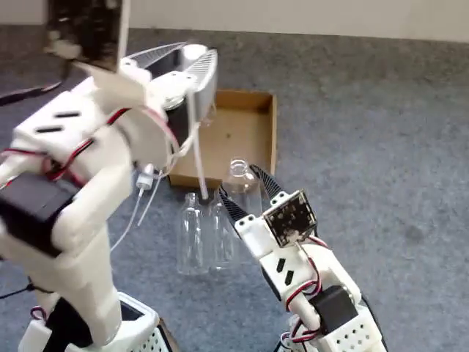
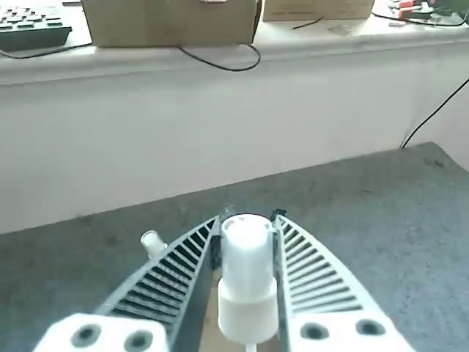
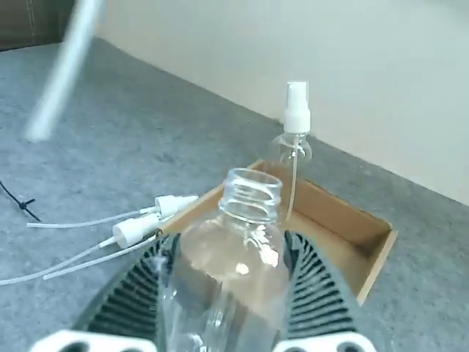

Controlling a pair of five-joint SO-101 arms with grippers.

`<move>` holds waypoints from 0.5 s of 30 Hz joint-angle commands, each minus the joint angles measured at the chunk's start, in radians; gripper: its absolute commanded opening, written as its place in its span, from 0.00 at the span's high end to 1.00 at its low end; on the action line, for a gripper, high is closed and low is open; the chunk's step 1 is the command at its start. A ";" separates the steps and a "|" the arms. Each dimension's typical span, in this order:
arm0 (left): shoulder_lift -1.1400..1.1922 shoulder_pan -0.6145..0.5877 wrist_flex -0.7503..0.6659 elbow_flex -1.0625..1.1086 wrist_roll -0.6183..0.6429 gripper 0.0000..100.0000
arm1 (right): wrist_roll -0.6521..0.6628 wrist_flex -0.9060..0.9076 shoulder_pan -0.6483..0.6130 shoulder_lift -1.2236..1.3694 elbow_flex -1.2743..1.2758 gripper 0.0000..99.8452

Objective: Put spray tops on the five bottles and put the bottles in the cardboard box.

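On my left, the left gripper (image 2: 248, 221) is clamped on a white plastic spray top (image 2: 248, 282), with its ribbed fingers pressed against both sides of the round cap. In the high view that top is held up over the left part of the box, and its thin tube hangs straight down. Below it, three loose spray tops (image 3: 173, 204) lie side by side on the grey carpet (image 1: 381, 147), their long thin tubes trailing away from the box.

Next come two clear bottles (image 1: 192, 233), lying down and uncapped. They touch each other just in front of the box.

The cardboard box (image 1: 249, 132) is shallow, square and open on top. One capped bottle (image 3: 294, 143) stands in it, round and clear, with a white top fitted and its tube showing through the plastic.

Furthest right, the right gripper (image 1: 238, 183) is closed around an open bottle (image 3: 234, 242). I see it clear and upright with a threaded neck, just in front of the box's front wall.

I count four bottles: one in the box, two on the carpet, one gripped. I also count five spray tops: one fitted, one gripped, three loose
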 commanded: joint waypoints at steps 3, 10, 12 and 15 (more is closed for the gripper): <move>0.062 0.064 -0.252 0.087 0.005 0.99 | -0.002 -0.027 -0.013 -0.044 0.012 1.00; 0.136 0.097 -0.281 0.088 0.003 1.00 | -0.002 -0.027 -0.010 -0.045 0.012 1.00; 0.150 0.090 -0.281 0.088 0.002 1.00 | -0.002 -0.027 -0.010 -0.045 0.012 1.00; 0.165 0.088 -0.281 0.087 0.000 1.00 | -0.002 -0.027 -0.010 -0.045 0.012 1.00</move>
